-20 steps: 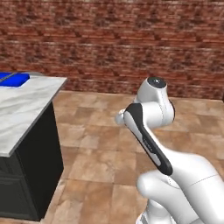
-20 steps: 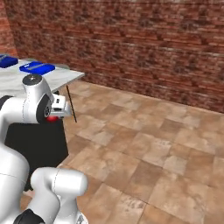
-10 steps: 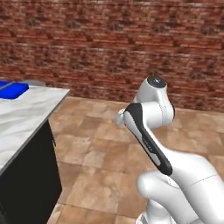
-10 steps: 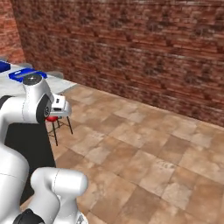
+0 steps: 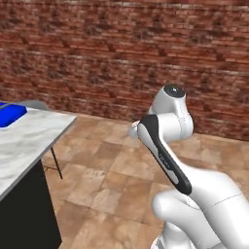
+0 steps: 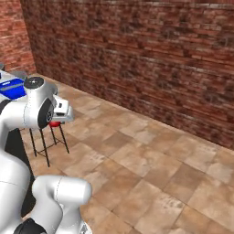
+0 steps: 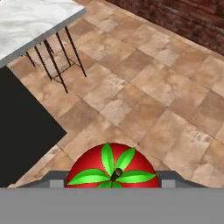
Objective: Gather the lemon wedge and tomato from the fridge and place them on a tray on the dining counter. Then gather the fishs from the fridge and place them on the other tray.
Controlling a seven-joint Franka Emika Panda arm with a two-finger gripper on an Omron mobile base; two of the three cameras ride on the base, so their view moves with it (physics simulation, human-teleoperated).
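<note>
Since a second ago my base has swung, so the dining counter [image 5: 26, 138] has slid to nine o'clock in the left base view and more tiled floor [image 6: 151, 155] shows. My gripper [image 7: 113, 181] is clamped on the tomato [image 7: 112, 168] — glossy red, round, with a green leafy star and dark stem on top. It sits at six o'clock in the hand view. A blue tray [image 5: 10, 115] lies on the marble — stools [image 7: 59, 57] stand just beside the counter.
</note>
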